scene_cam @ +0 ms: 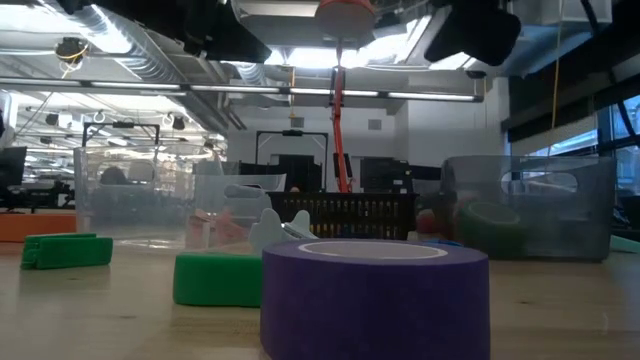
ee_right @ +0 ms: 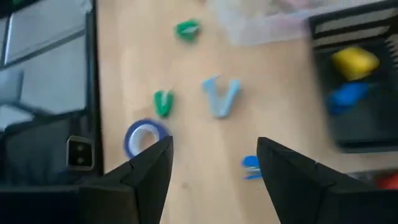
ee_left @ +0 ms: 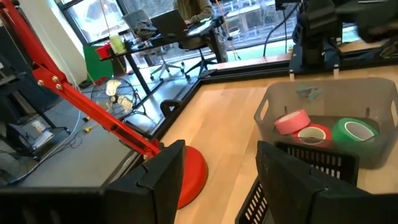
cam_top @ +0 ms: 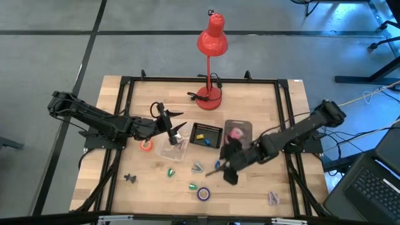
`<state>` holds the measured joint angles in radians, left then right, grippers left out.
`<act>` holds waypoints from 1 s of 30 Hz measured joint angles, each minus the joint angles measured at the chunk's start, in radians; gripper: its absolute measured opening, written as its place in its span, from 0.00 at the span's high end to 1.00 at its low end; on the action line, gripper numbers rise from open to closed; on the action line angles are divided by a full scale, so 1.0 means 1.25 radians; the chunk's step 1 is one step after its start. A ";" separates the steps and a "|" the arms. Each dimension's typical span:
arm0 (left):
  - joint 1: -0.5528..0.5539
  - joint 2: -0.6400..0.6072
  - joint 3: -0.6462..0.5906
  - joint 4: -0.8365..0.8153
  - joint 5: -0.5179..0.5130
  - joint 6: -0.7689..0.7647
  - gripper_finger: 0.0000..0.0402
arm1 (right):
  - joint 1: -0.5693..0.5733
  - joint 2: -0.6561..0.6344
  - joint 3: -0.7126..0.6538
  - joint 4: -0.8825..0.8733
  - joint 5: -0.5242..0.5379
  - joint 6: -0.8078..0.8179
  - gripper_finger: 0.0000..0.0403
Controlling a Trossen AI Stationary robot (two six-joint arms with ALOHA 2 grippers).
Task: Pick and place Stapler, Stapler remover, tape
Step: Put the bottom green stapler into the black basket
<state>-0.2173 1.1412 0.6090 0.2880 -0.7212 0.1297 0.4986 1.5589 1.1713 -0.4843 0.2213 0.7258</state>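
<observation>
Three tape rolls, pink (ee_left: pixel 291 121), red (ee_left: pixel 313 134) and green (ee_left: pixel 354 130), already lie in the grey bin (ee_left: pixel 385 93) ahead of the left hand (ee_left: pixel 214 180), whose fingers stand spread and empty. The purple tape (ee_right: pixel 144 137) waits on the worktop (ee_right: pixel 193 162) just beyond the right hand (ee_right: pixel 214 174), spread and empty too. The orange roll (cam_top: pixel 145 145) sits below the left hand, unsorted. I judge the task roughly half done.

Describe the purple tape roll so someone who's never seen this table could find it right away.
Start at the red desk lamp at the table's far edge and come straight across to the near edge. The purple tape lies flat there; unlike the small green piece beside it, it is a hollow ring.
</observation>
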 joint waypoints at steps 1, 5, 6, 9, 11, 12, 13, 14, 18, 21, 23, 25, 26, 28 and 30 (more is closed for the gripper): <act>0.000 0.000 0.000 -0.001 0.000 -0.003 0.53 | 0.010 0.018 0.000 0.024 -0.008 0.000 0.42; 0.000 0.000 0.000 -0.004 0.000 -0.010 0.53 | 0.032 0.090 0.000 0.149 -0.053 -0.032 0.42; 0.000 0.000 0.000 -0.003 0.000 -0.012 0.53 | 0.033 0.107 0.000 0.179 -0.066 -0.045 0.42; 0.000 0.000 0.000 -0.001 0.000 -0.012 0.53 | 0.033 0.145 0.000 0.222 -0.087 -0.063 0.42; 0.000 0.000 0.000 -0.001 0.000 -0.016 0.53 | 0.029 0.166 0.000 0.232 -0.088 -0.063 0.42; 0.000 0.000 0.000 -0.001 0.000 -0.017 0.53 | 0.026 0.178 0.000 0.236 -0.094 -0.063 0.42; 0.000 0.000 0.000 -0.001 0.000 -0.018 0.53 | 0.022 0.190 0.000 0.242 -0.101 -0.063 0.42; 0.000 0.000 0.000 -0.001 0.000 -0.017 0.53 | 0.017 0.203 0.000 0.244 -0.108 -0.063 0.42; 0.000 0.000 0.000 -0.001 0.000 -0.018 0.53 | -0.004 0.266 0.018 0.253 -0.154 -0.063 0.42; 0.000 0.000 0.000 -0.003 0.000 -0.018 0.53 | -0.020 0.313 0.052 0.253 -0.191 -0.066 0.42; 0.000 0.000 0.000 -0.003 0.003 -0.018 0.53 | -0.028 0.340 0.080 0.253 -0.216 -0.083 0.42; 0.000 0.000 0.000 -0.006 0.005 -0.018 0.53 | -0.032 0.365 0.111 0.255 -0.237 -0.091 0.42; 0.000 0.000 0.000 -0.007 0.005 -0.018 0.53 | -0.033 0.374 0.122 0.255 -0.241 -0.100 0.42; 0.000 0.000 0.000 -0.008 0.005 -0.018 0.53 | -0.032 0.394 0.150 0.256 -0.242 -0.108 0.42; 0.000 0.000 0.000 -0.010 0.005 -0.018 0.53 | -0.032 0.409 0.166 0.255 -0.243 -0.109 0.43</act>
<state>-0.2173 1.1412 0.6090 0.2758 -0.7147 0.1074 0.4580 2.0702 1.3784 -0.1654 -0.0830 0.5900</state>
